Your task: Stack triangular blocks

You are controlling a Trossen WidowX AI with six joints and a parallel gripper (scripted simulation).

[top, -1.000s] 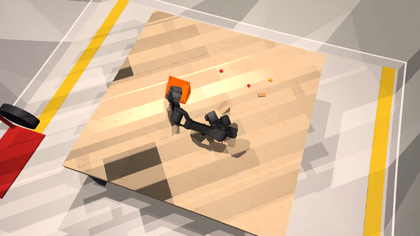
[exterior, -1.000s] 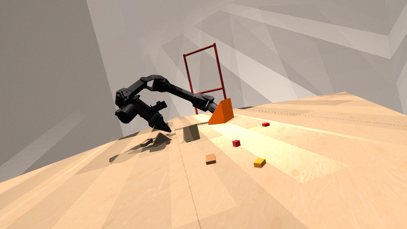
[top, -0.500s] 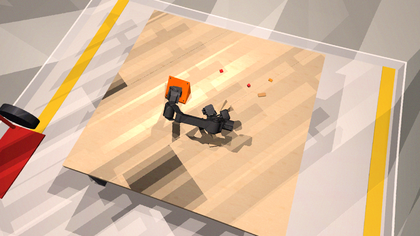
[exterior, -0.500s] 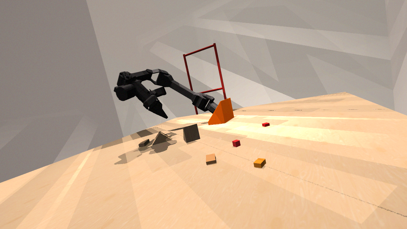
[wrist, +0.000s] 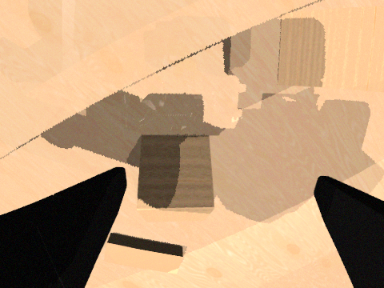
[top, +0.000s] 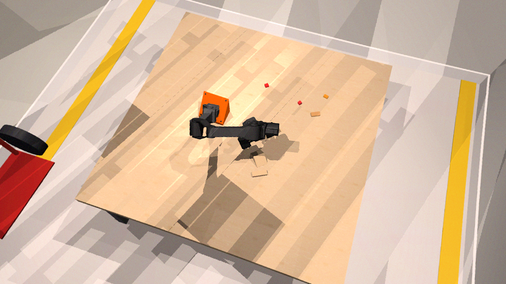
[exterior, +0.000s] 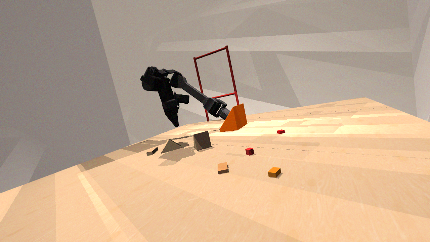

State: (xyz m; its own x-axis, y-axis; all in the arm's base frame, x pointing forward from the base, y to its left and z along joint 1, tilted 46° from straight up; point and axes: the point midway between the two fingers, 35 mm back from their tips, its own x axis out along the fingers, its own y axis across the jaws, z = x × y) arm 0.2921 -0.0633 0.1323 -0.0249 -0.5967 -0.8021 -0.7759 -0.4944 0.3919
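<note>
While its fingers stand spread wide with nothing between them, the gripper [exterior: 174,119] hangs tip-down above the table [exterior: 315,192], touching nothing. Just ahead of the fingertips and nearer the left finger [wrist: 70,230] lies the near triangular block [wrist: 176,176], in shadow, its sides roughly parallel to the fingers. A thin dark slab [wrist: 146,245] lies closer in, by the left finger. Farther ahead and to the right stands the second triangular block [wrist: 301,54], apart from the first. The stacking is not yet done. By my judgement, the next grasp calls for a small shift toward the left finger to centre the near block.
</note>
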